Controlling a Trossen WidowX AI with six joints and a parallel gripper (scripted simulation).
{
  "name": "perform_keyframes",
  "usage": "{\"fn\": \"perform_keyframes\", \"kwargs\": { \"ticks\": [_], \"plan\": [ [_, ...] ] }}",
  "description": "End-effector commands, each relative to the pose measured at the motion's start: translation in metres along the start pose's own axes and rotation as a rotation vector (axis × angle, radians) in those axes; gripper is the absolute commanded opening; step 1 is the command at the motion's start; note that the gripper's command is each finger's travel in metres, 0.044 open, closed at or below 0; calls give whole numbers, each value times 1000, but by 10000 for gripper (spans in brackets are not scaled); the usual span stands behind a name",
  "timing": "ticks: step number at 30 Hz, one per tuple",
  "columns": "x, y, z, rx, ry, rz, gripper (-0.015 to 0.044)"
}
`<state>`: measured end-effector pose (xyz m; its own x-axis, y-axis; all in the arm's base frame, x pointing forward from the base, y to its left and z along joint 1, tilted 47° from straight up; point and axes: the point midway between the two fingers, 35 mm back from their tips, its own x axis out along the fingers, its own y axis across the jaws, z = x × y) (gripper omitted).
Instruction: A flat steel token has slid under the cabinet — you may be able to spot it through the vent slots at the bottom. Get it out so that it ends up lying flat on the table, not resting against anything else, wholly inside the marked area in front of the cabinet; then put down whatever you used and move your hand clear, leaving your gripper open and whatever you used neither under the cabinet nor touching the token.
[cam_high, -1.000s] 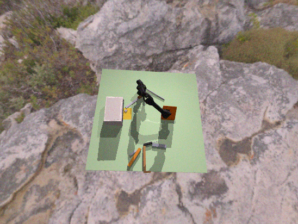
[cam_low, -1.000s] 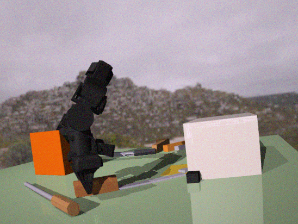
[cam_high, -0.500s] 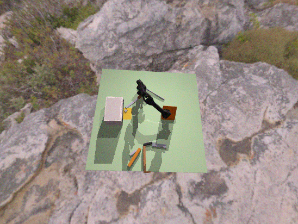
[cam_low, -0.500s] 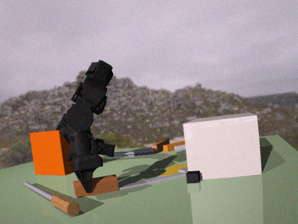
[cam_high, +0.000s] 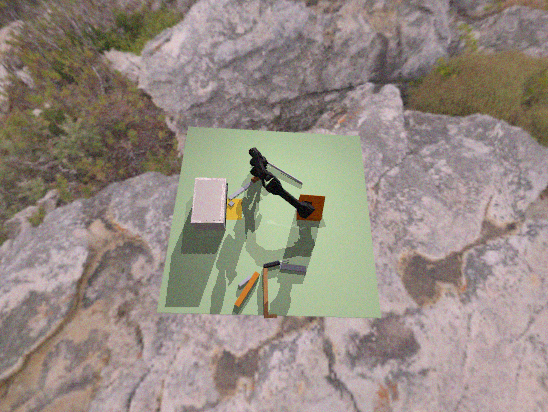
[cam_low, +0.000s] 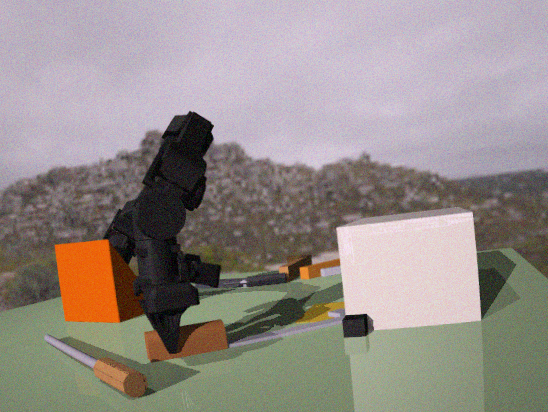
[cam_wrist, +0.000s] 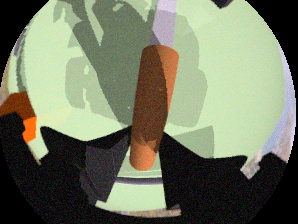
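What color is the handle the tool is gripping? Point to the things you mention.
Orange-brown; the handle (cam_low: 205, 336) (cam_wrist: 156, 85) shows best in the wrist view, between the fingers of the tool (cam_low: 173, 350) (cam_wrist: 147, 131).
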<state>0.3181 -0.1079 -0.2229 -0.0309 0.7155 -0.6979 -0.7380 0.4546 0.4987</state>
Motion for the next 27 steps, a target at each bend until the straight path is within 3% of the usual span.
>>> {"fn": "perform_keyframes", "kwargs": {
  "ticks": [1,27],
  "plan": [
    [0,0,14,1,-5,1,0],
    [1,1,73,2,-9,4,0]
  ]
}}
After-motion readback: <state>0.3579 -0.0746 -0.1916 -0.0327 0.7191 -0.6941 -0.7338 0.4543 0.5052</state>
